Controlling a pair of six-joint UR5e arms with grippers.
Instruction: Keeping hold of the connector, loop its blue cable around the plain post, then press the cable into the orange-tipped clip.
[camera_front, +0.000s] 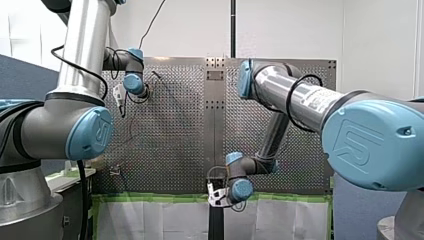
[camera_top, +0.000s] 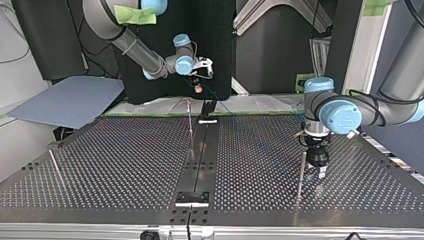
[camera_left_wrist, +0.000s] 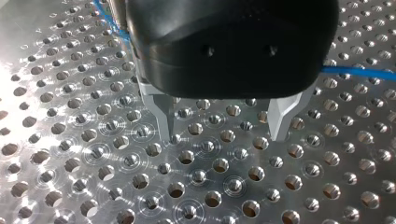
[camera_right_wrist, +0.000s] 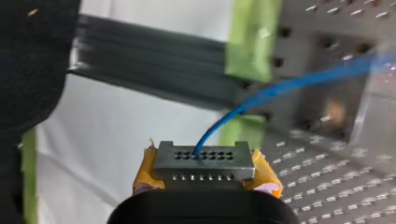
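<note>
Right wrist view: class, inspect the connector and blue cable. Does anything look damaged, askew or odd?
Nothing stands out. The connector sits square between my right gripper's yellow pads; the blue cable leaves it in a smooth curve, unkinked.

The perforated table (camera_left_wrist: 93, 154) was lit brightly, and ringed glare was thrown off its holes in the left wrist view. In the right wrist view the connector (camera_right_wrist: 204, 161) was rendered sharp, while the table beyond it was blurred. Behind the table, the top view's background was dim.
</note>
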